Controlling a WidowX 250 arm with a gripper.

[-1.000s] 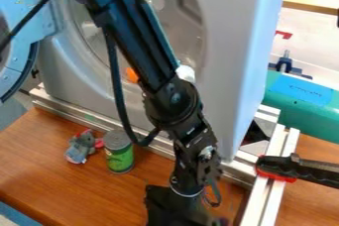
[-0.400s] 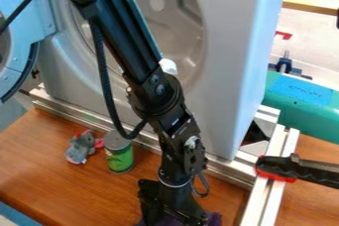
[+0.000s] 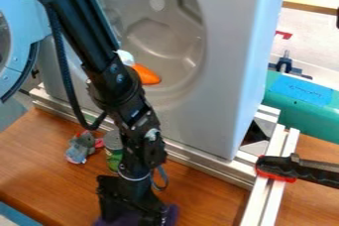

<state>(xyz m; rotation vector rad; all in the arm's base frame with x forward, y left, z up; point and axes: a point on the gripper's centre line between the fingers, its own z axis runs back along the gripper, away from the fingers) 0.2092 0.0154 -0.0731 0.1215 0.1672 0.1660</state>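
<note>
Camera view: a black gripper (image 3: 136, 214) hangs low over a wood tabletop (image 3: 206, 197) near the bottom edge, purple cloth (image 3: 173, 215) showing on both sides of it; can't tell if it's apart, together or clamped on the cloth. Up-left, a green can (image 3: 113, 156), partly hidden by the arm, stands upright w/ a gray plush toy (image 3: 81, 148) just beside it. Bare wood runs btwn. gripper and side rail (image 3: 262, 195), R, where a black clamp (image 3: 299, 168) sits. A back rail (image 3: 210, 167) bounds the far edge, along the foot of a gray panel (image 3: 212, 133); an orange obj. (image 3: 147, 75) shows at the panel's round recess.
</note>
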